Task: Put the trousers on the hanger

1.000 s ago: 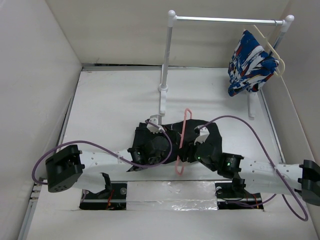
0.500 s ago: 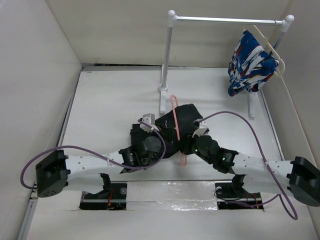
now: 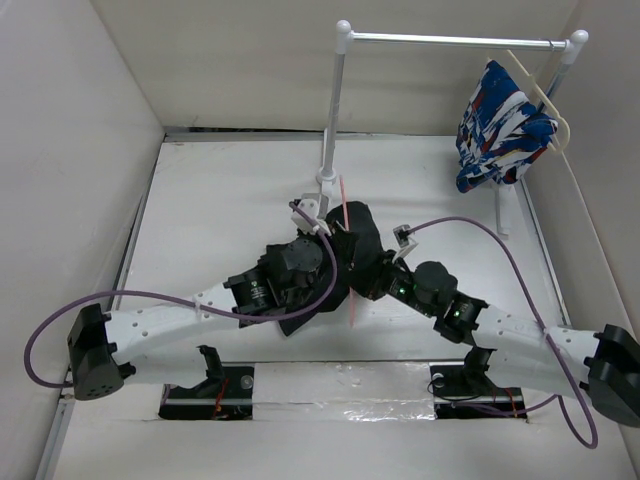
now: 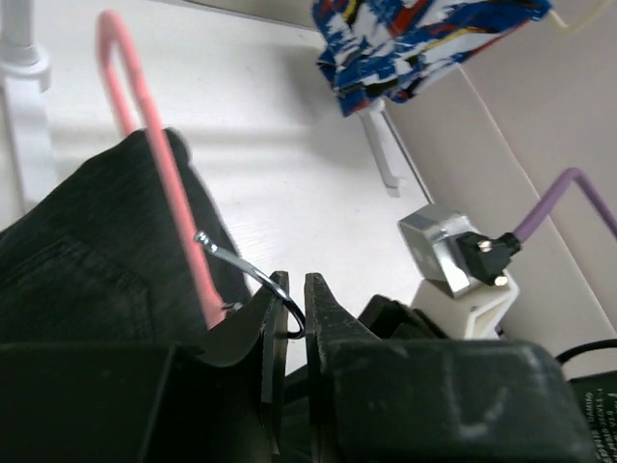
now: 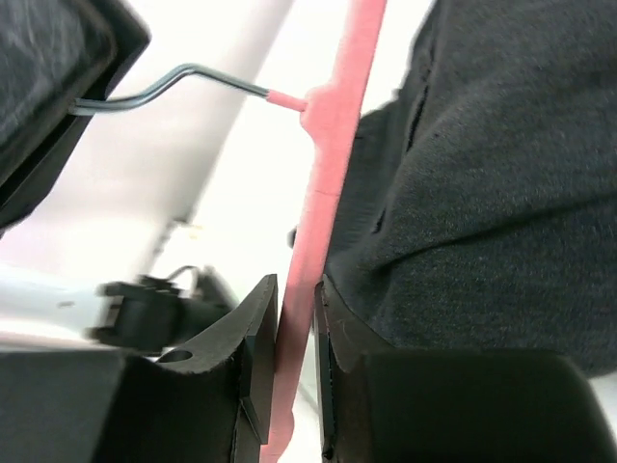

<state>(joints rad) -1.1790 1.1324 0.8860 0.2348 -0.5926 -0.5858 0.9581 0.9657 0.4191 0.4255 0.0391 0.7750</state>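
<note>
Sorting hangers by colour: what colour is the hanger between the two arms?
The hanger is pink, its hook bare metal; clearest in the right wrist view.

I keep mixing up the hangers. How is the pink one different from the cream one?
The pink hanger is pinched by the left fingers and right fingers; the cream hanger hangs on the rail. The pink hanger lies against black trousers; the cream hanger carries a blue, white and red garment. Both are thin and touch clothes.
</note>
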